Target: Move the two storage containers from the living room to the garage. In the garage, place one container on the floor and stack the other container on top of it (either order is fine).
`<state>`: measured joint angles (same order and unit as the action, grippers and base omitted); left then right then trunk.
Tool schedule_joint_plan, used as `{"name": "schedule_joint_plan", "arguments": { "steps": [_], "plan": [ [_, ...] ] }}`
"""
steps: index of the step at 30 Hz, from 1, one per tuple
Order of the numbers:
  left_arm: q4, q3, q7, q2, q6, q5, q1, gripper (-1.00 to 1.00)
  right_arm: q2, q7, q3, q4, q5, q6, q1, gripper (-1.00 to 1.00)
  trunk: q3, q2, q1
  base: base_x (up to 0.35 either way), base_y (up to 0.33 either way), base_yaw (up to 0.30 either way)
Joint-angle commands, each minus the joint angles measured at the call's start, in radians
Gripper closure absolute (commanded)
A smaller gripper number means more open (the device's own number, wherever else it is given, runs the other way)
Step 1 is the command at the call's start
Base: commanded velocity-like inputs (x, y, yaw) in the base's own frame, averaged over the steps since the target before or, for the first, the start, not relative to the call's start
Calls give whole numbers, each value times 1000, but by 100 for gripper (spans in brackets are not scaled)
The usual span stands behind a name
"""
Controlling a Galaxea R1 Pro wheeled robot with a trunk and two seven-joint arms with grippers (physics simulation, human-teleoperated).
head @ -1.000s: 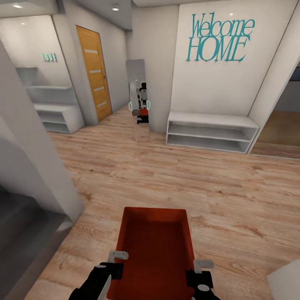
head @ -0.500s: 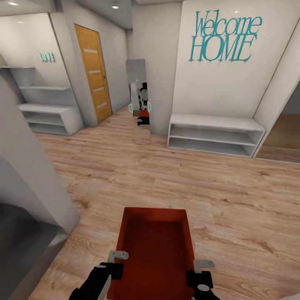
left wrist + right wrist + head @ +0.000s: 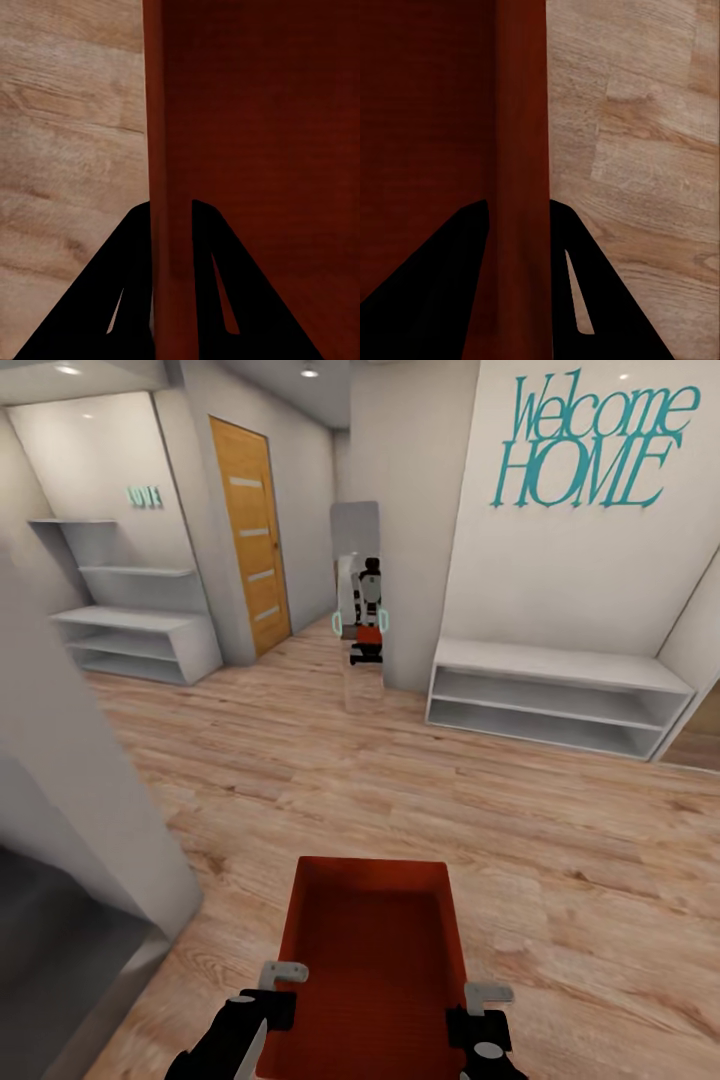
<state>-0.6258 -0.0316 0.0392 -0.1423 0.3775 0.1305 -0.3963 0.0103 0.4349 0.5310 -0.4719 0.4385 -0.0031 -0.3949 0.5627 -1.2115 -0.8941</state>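
I carry one orange-red storage container (image 3: 372,960), lidless and empty, low in the head view above the light wood-plank floor. My left gripper (image 3: 268,1000) is shut on its left wall and my right gripper (image 3: 478,1015) is shut on its right wall. In the left wrist view the two black fingers (image 3: 124,292) straddle the container wall (image 3: 169,150). In the right wrist view the black fingers (image 3: 577,285) clamp the container wall (image 3: 519,150) the same way. A mirror (image 3: 362,605) ahead reflects me holding the container.
A grey wall corner (image 3: 90,780) juts in close at the left, with a darker floor strip (image 3: 50,970) beside it. Low white shelves (image 3: 555,695) stand under teal "Welcome HOME" lettering. More white shelving (image 3: 135,615) and an orange wooden door (image 3: 250,535) lie at the back left.
The whole view has shifted: the wall lettering, shelves, mirror and door now sit further right. The container and both grippers hold the same place in the picture.
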Motion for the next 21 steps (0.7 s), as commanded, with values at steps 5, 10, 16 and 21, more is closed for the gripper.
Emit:
{"name": "schedule_joint_plan", "arguments": {
  "steps": [5,10,16,21],
  "plan": [
    [17,10,5,0,4,8,1,100,-1,7,3,-17,4,-1,-2,100,1,-1,-1,323,0,2],
    [17,10,5,0,4,8,1,100,-2,7,3,-17,5,-1,-2,100,1,-1,-1,323,0,0],
    [18,10,5,0,4,8,1,100,-3,7,3,-17,5,-2,-2,100,1,-1,-1,323,0,0],
    [18,10,5,0,4,8,1,100,-3,7,3,-17,4,-2,-2,100,1,-1,-1,323,0,0]
  ]
}}
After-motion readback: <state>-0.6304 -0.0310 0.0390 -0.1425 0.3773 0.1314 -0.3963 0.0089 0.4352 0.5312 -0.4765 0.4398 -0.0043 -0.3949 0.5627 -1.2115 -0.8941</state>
